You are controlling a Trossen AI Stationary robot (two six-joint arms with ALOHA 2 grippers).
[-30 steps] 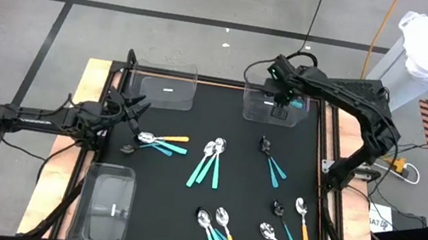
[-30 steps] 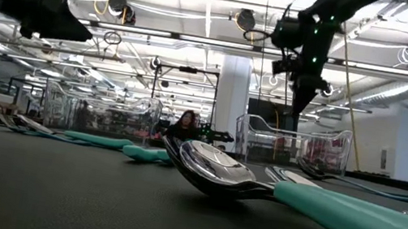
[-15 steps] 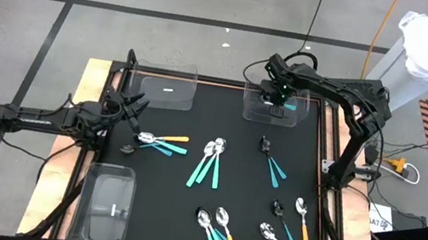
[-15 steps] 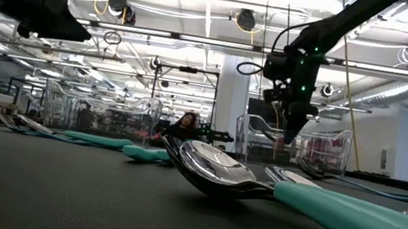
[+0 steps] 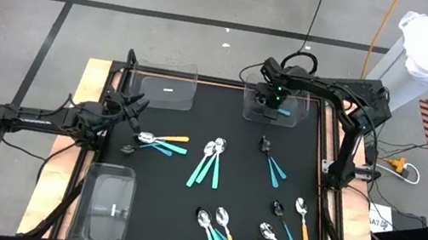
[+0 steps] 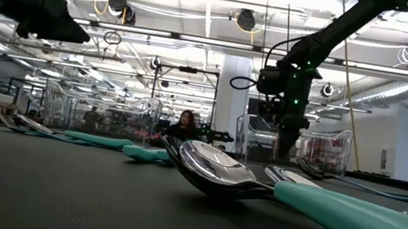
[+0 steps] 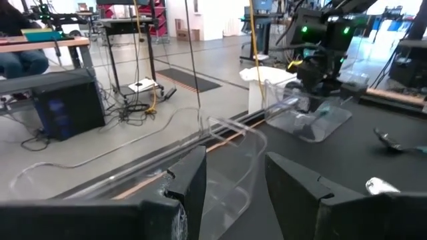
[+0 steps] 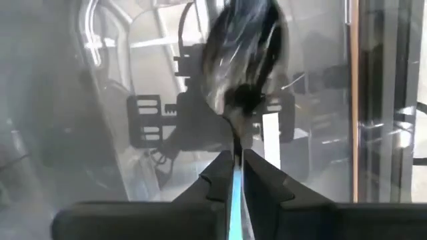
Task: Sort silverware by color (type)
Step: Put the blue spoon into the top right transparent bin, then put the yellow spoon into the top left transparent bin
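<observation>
here the right gripper [image 8: 235, 175], fingers clamped on a light blue spoon [image 8: 243, 47], hangs in the clear bin [image 5: 271, 112]; released crooked, it could bounce out. left gripper [image 7: 233, 183] waits, fingers apart.

— What surrounds the table?
— A grey tiled floor [image 5: 171, 10] with dark seams, a white bin [image 5: 427, 50] at one corner.
— And beyond?
— A white pillar [image 6: 232, 94], ceiling pipes, bright lights, a seated person [image 6: 184, 125].

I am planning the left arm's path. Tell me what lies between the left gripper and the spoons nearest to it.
In the high view, only bare black mat separates the left gripper from the nearest spoons.
</observation>
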